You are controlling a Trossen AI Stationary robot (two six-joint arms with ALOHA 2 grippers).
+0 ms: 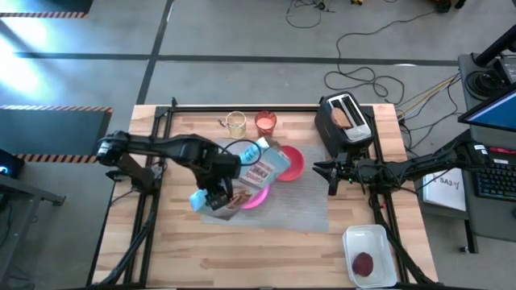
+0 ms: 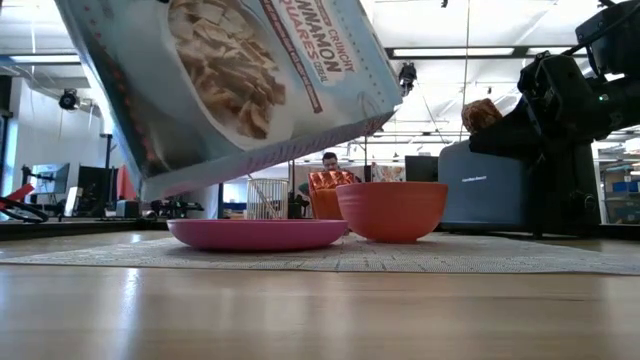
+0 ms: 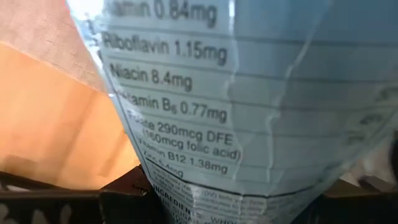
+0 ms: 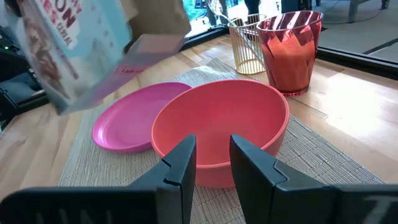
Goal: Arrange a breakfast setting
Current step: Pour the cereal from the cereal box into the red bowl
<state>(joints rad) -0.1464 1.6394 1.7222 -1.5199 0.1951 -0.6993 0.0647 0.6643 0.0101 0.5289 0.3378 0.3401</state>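
Grey woven placemat point(image 1: 298, 211) is down, and the pink plate point(image 4: 134, 118) and red bowl point(image 4: 221, 130) both sit on it side by side, so the base of the setting looks done. The bowl looks empty from the right wrist view.

Left gripper point(image 1: 211, 197) is clamped on a blue cereal box point(image 2: 240, 80), holding it tilted up over the plate with the open end pointing toward the bowl; so I'd guess it's about to pour, nothing's coming out though. Right gripper point(image 4: 211, 163) hovers right in front of the bowl, just short of its rim, fingers only slightly apart and holding nothing.

Left to do, as far as I can tell: the orange drink glass point(image 4: 290, 53) stands just past the bowl, off the mat's far edge, so maybe it wants moving in. Toast point(image 1: 344, 118) sits in the toaster point(image 1: 345, 129), and the dark red patty point(image 1: 364, 263) lies in a white tray point(image 1: 385, 242) near the table's front corner, well apart from both grippers. Can't spot the spoon for sure.

Count: one mat, one plate, one bowl, one box, two glasses (the other is a pale yellow glass point(image 1: 235, 123)), one toaster, one patty.
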